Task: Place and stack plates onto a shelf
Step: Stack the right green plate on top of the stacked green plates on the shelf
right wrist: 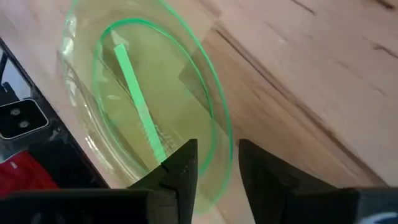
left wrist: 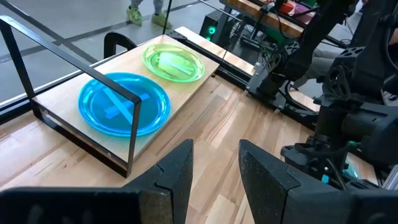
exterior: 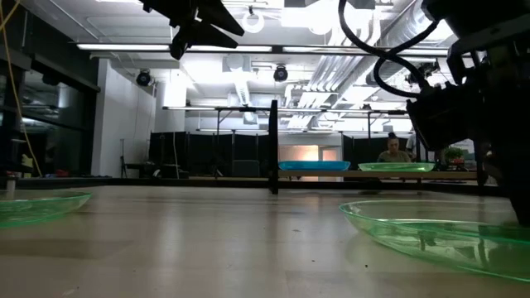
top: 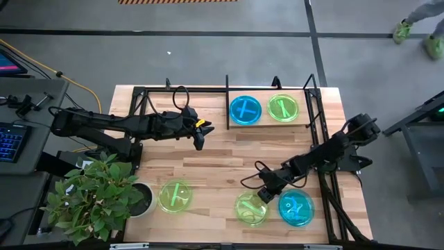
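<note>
Two plates lie on the shelf (top: 305,114) at the table's far side: a cyan-blue plate (top: 245,110) (left wrist: 124,102) and a lime-green plate (top: 283,107) (left wrist: 174,62). Near the table's near edge lie a lime-green plate (top: 251,208) (right wrist: 143,106), a cyan-blue plate (top: 296,208) right of it, and another lime-green plate (top: 175,196) to the left. My right gripper (top: 263,194) (right wrist: 217,171) is open and low at the first near lime-green plate's far-right rim. My left gripper (top: 200,142) (left wrist: 214,168) is open, high over the table's middle, left of the shelf. My right gripper comes slanting down from the table's right and far side, with one finger (right wrist: 180,168) over the inside of the lime-green plate's rim (right wrist: 221,140) and the other outside it. Whether either finger touches the rim, I cannot tell. The plate lies flat on the table.
A potted plant (top: 97,198) in a white pot stands at the table's near left corner, beside the left lime-green plate. The shelf's black posts (exterior: 273,145) and rods rise along the far and right sides. Bare wood lies between the shelf and the near plates.
</note>
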You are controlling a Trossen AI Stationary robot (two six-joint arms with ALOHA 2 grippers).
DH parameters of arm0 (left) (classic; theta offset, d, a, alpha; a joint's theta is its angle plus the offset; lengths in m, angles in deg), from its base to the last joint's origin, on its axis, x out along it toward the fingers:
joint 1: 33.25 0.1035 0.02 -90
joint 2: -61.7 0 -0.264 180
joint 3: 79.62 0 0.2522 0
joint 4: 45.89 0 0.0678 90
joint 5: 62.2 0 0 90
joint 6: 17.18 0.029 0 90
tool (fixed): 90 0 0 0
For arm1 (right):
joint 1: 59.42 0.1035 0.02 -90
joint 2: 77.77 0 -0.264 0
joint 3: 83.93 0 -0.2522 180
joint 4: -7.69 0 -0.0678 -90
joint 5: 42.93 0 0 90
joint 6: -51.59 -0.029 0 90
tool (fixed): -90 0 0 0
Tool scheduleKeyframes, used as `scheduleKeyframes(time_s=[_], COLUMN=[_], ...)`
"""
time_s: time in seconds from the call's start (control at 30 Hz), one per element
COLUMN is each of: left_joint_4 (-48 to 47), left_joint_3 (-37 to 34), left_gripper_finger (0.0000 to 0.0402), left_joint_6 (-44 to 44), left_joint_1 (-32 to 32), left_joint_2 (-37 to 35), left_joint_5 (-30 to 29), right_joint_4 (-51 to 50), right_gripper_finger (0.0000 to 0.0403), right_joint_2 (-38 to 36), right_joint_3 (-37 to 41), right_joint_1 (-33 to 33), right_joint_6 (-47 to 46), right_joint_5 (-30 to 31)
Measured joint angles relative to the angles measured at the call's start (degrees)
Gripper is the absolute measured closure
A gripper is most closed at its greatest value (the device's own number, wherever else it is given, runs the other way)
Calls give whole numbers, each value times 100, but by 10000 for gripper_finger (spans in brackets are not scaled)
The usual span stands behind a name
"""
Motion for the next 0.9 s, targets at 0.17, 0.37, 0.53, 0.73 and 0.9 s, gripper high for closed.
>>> scheduleKeyframes(time_s=[0.17, 0.37, 0.53, 0.73, 0.9], left_joint_4=[0, -1, -2, -49, -115], left_joint_3=[0, 0, 0, 0, 0], left_gripper_finger=[284, 284, 284, 284, 284], left_joint_6=[0, 4, 7, 9, 4], left_joint_1=[0, 0, 0, 0, 0], left_joint_2=[0, 0, 0, 0, 0], left_joint_5=[0, 0, 0, -1, -2], right_joint_4=[163, 84, 148, 325, 110], right_gripper_finger=[313, 392, 400, 402, 403], right_joint_2=[73, 86, 43, -337, -800], right_joint_3=[0, 0, 0, 0, 0], right_joint_1=[2, 4, 2, 2, 2], right_joint_6=[13, 89, 145, 542, 866], right_joint_5=[7, 50, -7, -405, -450])
